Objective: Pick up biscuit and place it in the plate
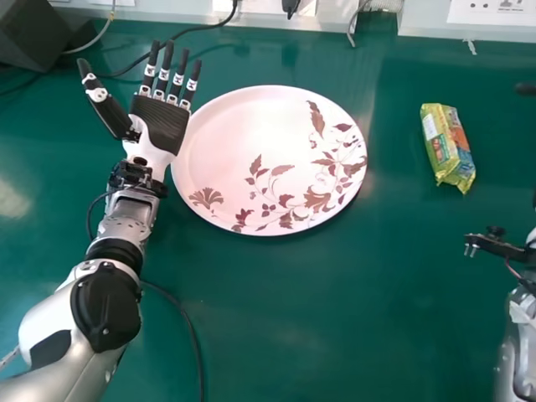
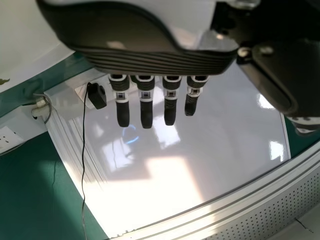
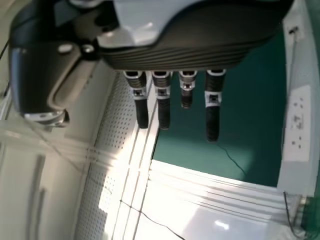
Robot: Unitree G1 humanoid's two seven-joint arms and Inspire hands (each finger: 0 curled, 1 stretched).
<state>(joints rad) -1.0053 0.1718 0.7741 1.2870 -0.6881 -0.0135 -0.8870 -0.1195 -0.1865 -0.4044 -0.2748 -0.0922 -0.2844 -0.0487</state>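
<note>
Yellow-green and crinkled, the biscuit packet (image 1: 448, 148) is lying on the green table (image 1: 335, 318), right of the patterned plate (image 1: 243, 142) and well apart from it. Its long axis is running near to far, its far end leaning left. Orange and blue patches are colouring its wrapper, beside a white panel. Beside the plate, the left hand (image 1: 153, 126) is spreading; the right hand (image 1: 526, 88) is holding its fingers (image 3: 212, 120) straight and apart.
</note>
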